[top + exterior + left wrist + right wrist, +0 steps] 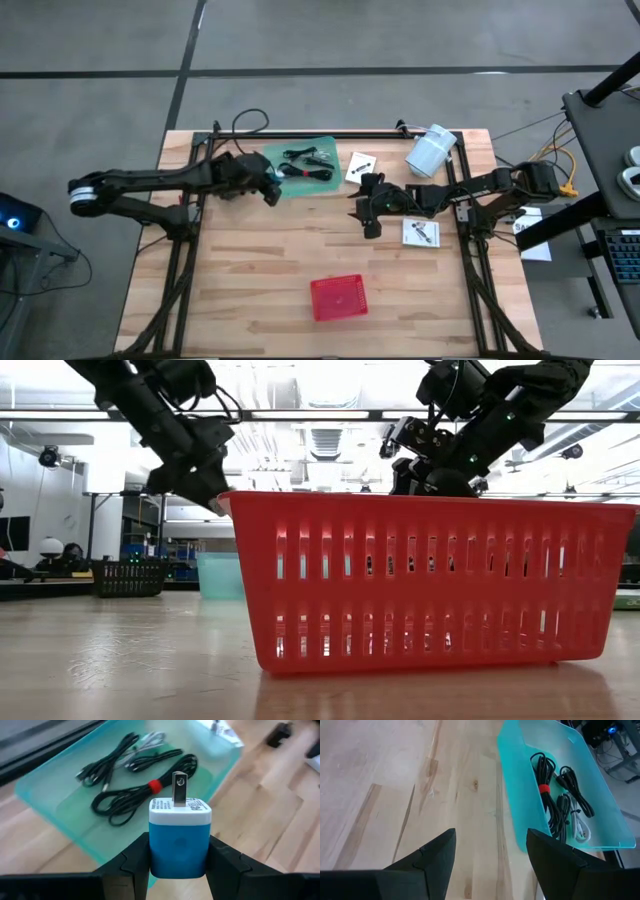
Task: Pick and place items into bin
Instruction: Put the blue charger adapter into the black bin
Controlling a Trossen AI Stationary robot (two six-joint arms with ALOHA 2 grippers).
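Blue-and-white charger plug (179,836) clamped squarely between the left gripper (178,862) fingers (134,862), metal prongs pointing away from the wrist, just beside the near edge of the teal tray (338,152). Black coiled cables (131,795) lying inside that tray. Right gripper (490,852) partly open, holding nothing, over bare wood to the tray's right.

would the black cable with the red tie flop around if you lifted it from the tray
Probably floppy: the cable is thin, in loose loops. The red tie should keep it bundled, though ends may dangle. It looks light and unlikely to roll on the tray.
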